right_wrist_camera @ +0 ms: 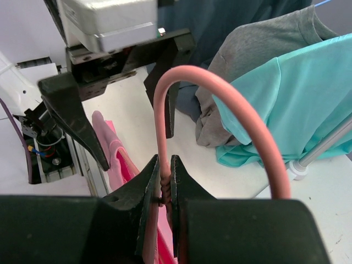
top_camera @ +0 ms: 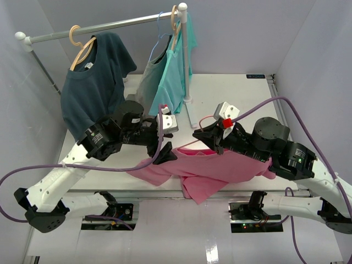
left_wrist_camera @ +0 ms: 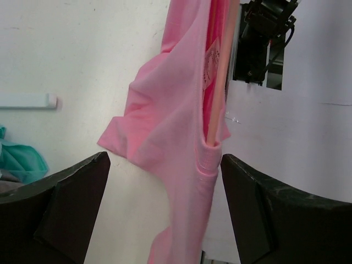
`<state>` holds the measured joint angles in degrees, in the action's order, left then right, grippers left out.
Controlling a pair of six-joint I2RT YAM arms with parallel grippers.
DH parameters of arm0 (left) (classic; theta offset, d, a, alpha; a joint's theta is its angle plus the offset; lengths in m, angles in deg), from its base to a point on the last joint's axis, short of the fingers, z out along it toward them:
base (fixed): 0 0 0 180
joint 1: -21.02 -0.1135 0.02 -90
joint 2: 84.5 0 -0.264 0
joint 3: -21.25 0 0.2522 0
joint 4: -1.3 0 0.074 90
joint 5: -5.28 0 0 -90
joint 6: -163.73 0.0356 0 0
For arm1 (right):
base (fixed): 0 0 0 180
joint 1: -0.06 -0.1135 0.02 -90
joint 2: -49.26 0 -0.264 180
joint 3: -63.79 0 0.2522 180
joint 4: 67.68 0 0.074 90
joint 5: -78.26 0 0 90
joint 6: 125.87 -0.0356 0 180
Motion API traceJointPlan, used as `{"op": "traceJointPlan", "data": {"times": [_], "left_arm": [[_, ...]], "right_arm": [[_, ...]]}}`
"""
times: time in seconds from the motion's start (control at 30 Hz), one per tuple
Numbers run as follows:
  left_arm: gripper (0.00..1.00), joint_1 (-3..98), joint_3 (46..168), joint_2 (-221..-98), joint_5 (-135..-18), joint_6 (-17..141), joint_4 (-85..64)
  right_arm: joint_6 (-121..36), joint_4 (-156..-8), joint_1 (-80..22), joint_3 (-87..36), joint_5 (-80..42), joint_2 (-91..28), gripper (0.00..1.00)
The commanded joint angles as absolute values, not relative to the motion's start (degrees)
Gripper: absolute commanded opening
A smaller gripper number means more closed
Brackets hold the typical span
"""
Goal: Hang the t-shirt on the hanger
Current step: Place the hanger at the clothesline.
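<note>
White table (top_camera: 231,88) fills the scene, with pale walls around it. At the far left corner a rack (top_camera: 110,25) holds a navy shirt (top_camera: 93,88) on a wooden hanger (top_camera: 82,47). A turquoise shirt (top_camera: 179,77) hangs there too, with a grey shirt (top_camera: 149,77) just beside it.

The right gripper (right_wrist_camera: 165,187) has its fingers squeezed tight on the twisted neck of the hanger (right_wrist_camera: 220,104), right under the hook. The hook stands up out of the fingers and bends over in a big curve. The rest of the hanger goes down into the t-shirt (top_camera: 220,168) and is mostly hidden.

The left gripper (left_wrist_camera: 165,159) has its fingers (left_wrist_camera: 66,214) spread wide apart, and it holds nothing. The t-shirt hangs in the gap between them. The neck hole sits close to one finger, but I cannot tell if they touch. One thin arm of the hanger is tucked inside the neck hole.

The t-shirt is by the near edge of the table, in the middle, between the two grippers. Its long side runs left to right along that edge. It is bunched up, and one fold droops over the near edge.
</note>
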<state>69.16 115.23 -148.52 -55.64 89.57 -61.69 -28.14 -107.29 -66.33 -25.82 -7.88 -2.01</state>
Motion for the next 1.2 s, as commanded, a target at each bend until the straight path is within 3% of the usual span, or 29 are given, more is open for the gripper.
{"op": "traceJointPlan", "data": {"times": [0.0, 0.57, 0.63, 0.67, 0.77, 0.83, 0.93, 1.03, 1.1, 1.13, 1.17], "left_arm": [[0.93, 69.3, 116.0, -145.5, -53.8, 91.0, -61.0], [0.88, 69.2, 115.2, -147.8, -54.1, 91.2, -61.5], [0.77, 69.2, 114.9, -148.1, -54.2, 91.2, -61.4], [0.64, 69.3, 114.7, -148.2, -55.0, 91.0, -61.3], [0.36, 69.3, 114.2, -148.1, -55.5, 90.8, -61.3], [0.28, 69.3, 113.5, -147.6, -55.6, 90.6, -61.2], [0.02, 69.3, 113.1, -146.4, -56.8, 90.2, -61.2], [0.00, 69.2, 113.5, -144.9, -60.0, 89.1, -61.0], [0.00, 69.3, 114.3, -144.2, -64.2, 87.4, -61.1], [0.00, 69.2, 115.7, -144.1, -67.7, 85.8, -61.9], [0.00, 69.2, 115.9, -144.1, -68.0, 85.7, -62.7]], "right_arm": [[-28.5, -101.7, -66.5, -27.2, -8.6, -2.0, 0.08], [-29.4, -98.2, -66.5, -27.6, -10.1, -5.5, 0.08], [-29.6, -97.6, -66.6, -27.4, -10.4, -5.8, 0.08], [-29.7, -97.2, -66.5, -27.2, -10.7, -5.8, 0.08], [-29.8, -97.1, -66.5, -27.2, -11.0, -6.2, 0.08], [-29.8, -97.0, -66.6, -27.2, -10.8, -6.2, 0.08], [-29.8, -97.1, -66.6, -27.3, -10.9, -6.3, 0.08], [-30.1, -97.1, -66.5, -26.8, -9.4, -5.8, 0.09], [-31.0, -97.0, -66.6, -25.8, -6.9, -5.2, 0.26], [-32.3, -97.2, -66.6, -25.3, -2.9, -4.1, 0.50], [-32.4, -97.2, -66.5, -24.4, -0.5, -3.3, 0.52]]}}
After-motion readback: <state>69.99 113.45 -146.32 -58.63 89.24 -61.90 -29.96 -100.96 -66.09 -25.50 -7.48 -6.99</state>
